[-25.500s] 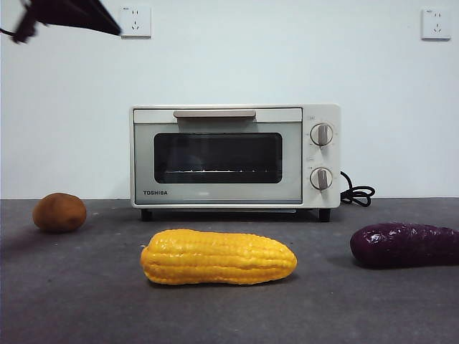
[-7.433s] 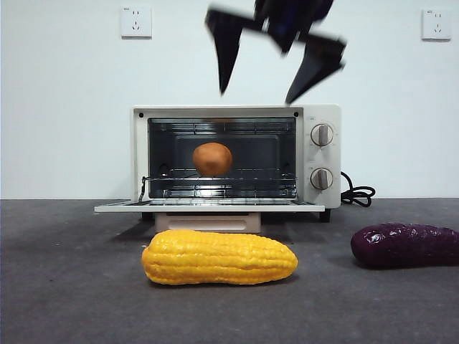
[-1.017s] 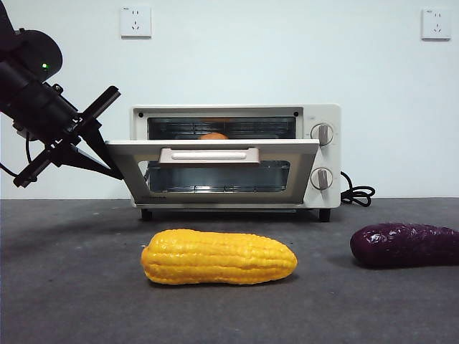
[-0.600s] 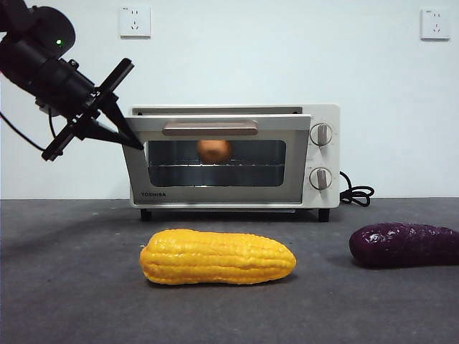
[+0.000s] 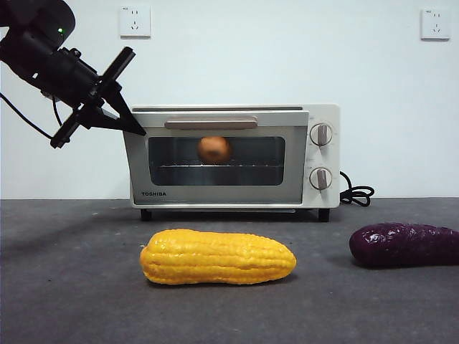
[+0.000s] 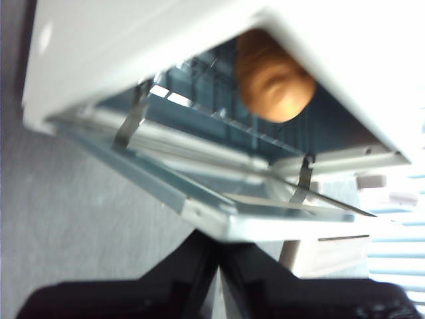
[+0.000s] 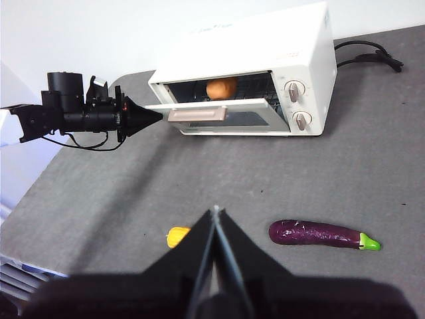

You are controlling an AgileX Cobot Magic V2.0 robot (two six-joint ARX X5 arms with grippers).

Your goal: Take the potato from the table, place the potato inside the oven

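Note:
The potato [image 5: 214, 149] rests on the rack inside the cream oven [image 5: 323, 115], seen through the glass door [image 5: 215, 195]. That door leans a little outward at its top, leaving a gap. My left gripper [image 5: 136, 129] is shut, and its tip sits against the door's upper left corner with nothing held. The left wrist view shows the potato [image 6: 272, 86] through the gap, just past my left gripper [image 6: 216, 236]. From high above the table [image 7: 372, 173], the shut, empty right gripper [image 7: 216, 212] looks down on the oven [image 7: 265, 40], the potato [image 7: 222, 88] and the left gripper [image 7: 158, 114].
A yellow corn cob [image 5: 217, 256] lies on the table [image 5: 72, 287] in front of the oven. A dark purple eggplant [image 5: 403, 245] lies at the right. The oven's black cord [image 5: 356, 193] coils behind its right side.
The oven door has swung up from half open to nearly closed. The left gripper rose with it, staying at the door's left corner.

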